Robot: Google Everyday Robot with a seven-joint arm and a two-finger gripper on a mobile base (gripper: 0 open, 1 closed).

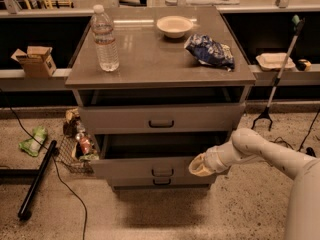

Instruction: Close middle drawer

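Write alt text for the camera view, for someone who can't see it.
A robot arm's claw is at the right end of the front of the pulled-out middle drawer of a grey three-drawer cabinet. On the cabinet top are a water bottle, a bowl and a blue snack bag.

The one camera is looking down on the cabinet point(150, 59) from its front, fairly near. The gripper point(201, 165) is showing at lower right.

water bottle point(105, 39) left | bowl point(174, 26) rear | blue bag point(210, 51) right
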